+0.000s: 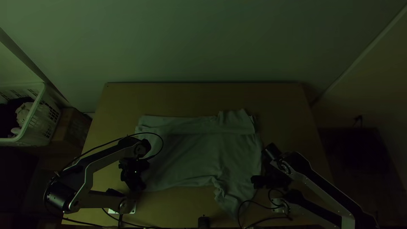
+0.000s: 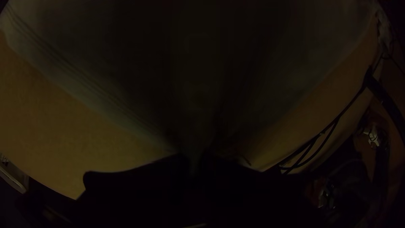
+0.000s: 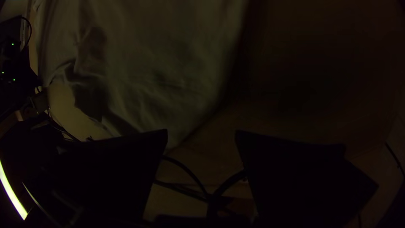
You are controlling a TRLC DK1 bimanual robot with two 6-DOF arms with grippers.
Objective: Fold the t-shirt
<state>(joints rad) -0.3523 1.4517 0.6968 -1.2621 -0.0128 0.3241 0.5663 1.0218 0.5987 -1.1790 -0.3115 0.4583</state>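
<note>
The pale t-shirt (image 1: 190, 157) lies spread across the middle of the table, a strip along its far side lying folded over and one sleeve sticking out toward the near edge at the right. At its near left corner is my left gripper (image 1: 139, 185). In the left wrist view, the shirt (image 2: 270, 63) narrows to a pinched point between the fingers of the left gripper (image 2: 194, 162), which is shut on it. Beside the shirt's right side is my right gripper (image 1: 259, 182). The right wrist view shows the right gripper (image 3: 201, 137) open, its fingers wide apart near the cloth (image 3: 168, 84).
Bare wood of the table (image 1: 203, 97) runs along the far side. Black cables (image 1: 254, 203) loop over the near right part, and a small dark object (image 1: 204, 222) stands at the near edge. A white basket (image 1: 40, 106) holding cloth is off the table's left side.
</note>
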